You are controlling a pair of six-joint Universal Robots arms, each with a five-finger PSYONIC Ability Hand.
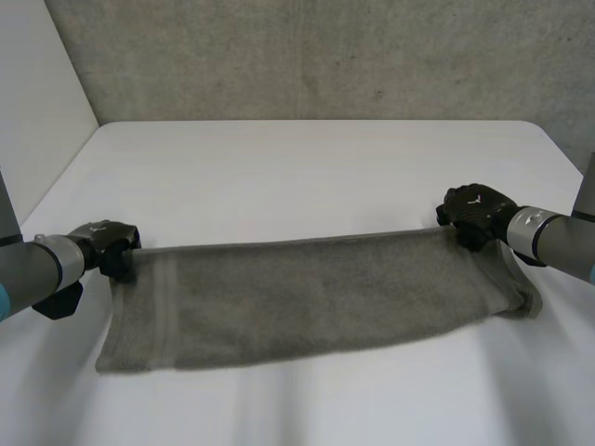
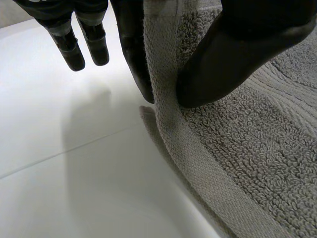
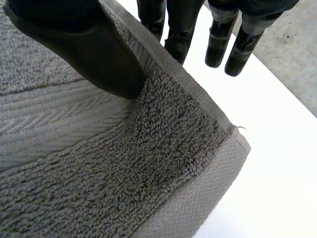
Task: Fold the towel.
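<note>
grey towel [image 1: 307, 302] stretched between two hands on a white counter [image 1: 307, 177]
left hand [image 1: 107, 249], at lower left, pinches the towel's far left corner between thumb and fingers [image 2: 131, 54]; right hand [image 1: 479, 212], at mid right, pinches the far right corner the same way. the towel spans the lower middle of the head view; a grey concrete wall [image 1: 325, 56] stands behind the counter.

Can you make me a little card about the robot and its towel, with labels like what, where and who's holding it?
What: grey towel, stretched out long
Where: on the white table
Left robot hand: pinching one far corner of the towel
Right robot hand: pinching the other far corner
Between the hands: the towel's far edge runs straight
</note>
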